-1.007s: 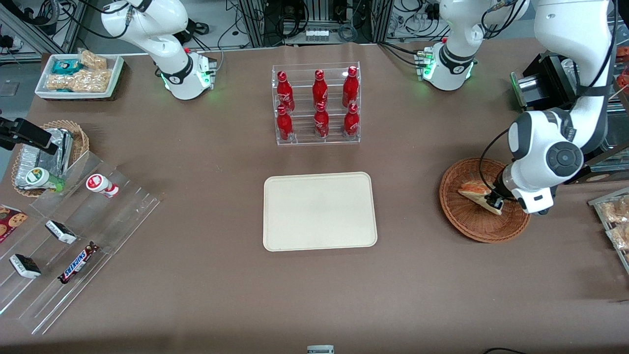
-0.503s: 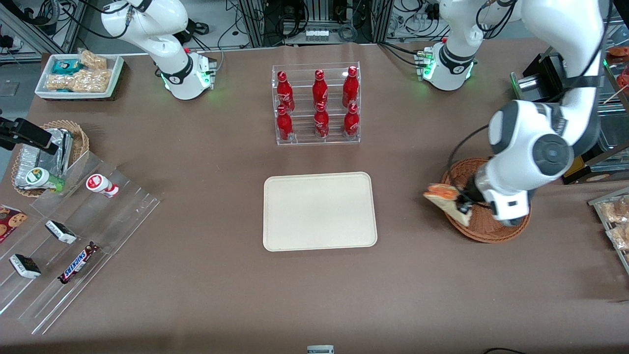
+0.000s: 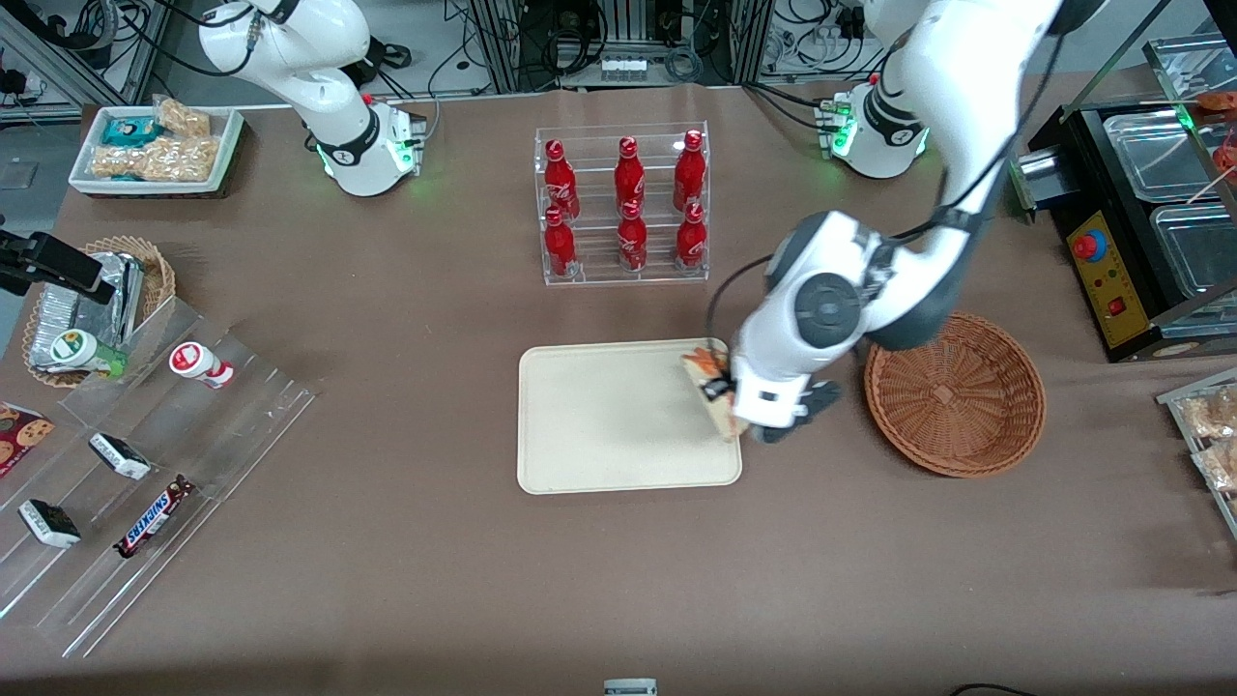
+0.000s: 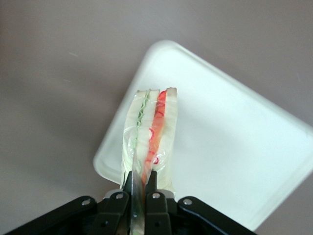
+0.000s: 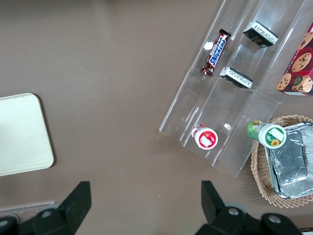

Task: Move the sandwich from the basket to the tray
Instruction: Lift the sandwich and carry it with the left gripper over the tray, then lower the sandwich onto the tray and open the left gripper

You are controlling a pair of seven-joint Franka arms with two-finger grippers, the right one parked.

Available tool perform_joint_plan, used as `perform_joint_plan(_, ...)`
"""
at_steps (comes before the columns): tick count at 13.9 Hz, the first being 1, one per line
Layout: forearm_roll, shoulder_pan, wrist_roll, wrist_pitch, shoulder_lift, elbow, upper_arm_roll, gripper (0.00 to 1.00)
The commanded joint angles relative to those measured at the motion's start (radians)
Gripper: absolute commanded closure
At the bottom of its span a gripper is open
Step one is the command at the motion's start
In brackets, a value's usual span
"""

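I have the gripper (image 3: 723, 394) clamped on the sandwich (image 3: 713, 385), the two fingers (image 4: 129, 188) pinched nearly together on the wedge's narrow end, so the load is secure for now. Taking the tray (image 3: 599, 425) as my landmark: the sandwich hangs above the tray's edge that faces the basket (image 3: 955, 393), only just inside the rim and not yet touching the surface. The basket itself sits well apart from the tray, toward the working arm's end of the table, and holds nothing I can see. What the coming move turns on is the sandwich's long axis: in the wrist view it runs straight out from the jaws, filling layers edge-on, pointing toward the tray's top corner, roughly alongside the tray's left edge. I judge I should carry it a little farther over the tray's middle before lowering, since a release here risks the wedge tipping onto the rim.
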Motion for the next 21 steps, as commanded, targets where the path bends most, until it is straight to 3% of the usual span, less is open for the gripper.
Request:
perform_joint_plan(1, 0.025, -0.078, 0.048, 0.087, 0.071, 0.064, 0.007, 0.94)
perform_joint_plan(7, 0.185, -0.164, 0.048, 0.202, 0.177, 0.077, 0.007, 0.92)
perform_joint_plan(17, 0.269, -0.217, 0.049, 0.250, 0.226, 0.084, 0.007, 0.88)
perform_joint_plan(18, 0.269, -0.215, 0.049, 0.250, 0.225, 0.084, 0.007, 0.80)
perform_joint_plan(20, 0.269, -0.215, 0.035, 0.254, 0.225, 0.086, 0.007, 0.09)
perform_joint_plan(21, 0.271, -0.217, 0.035, 0.262, 0.223, 0.090, 0.007, 0.00)
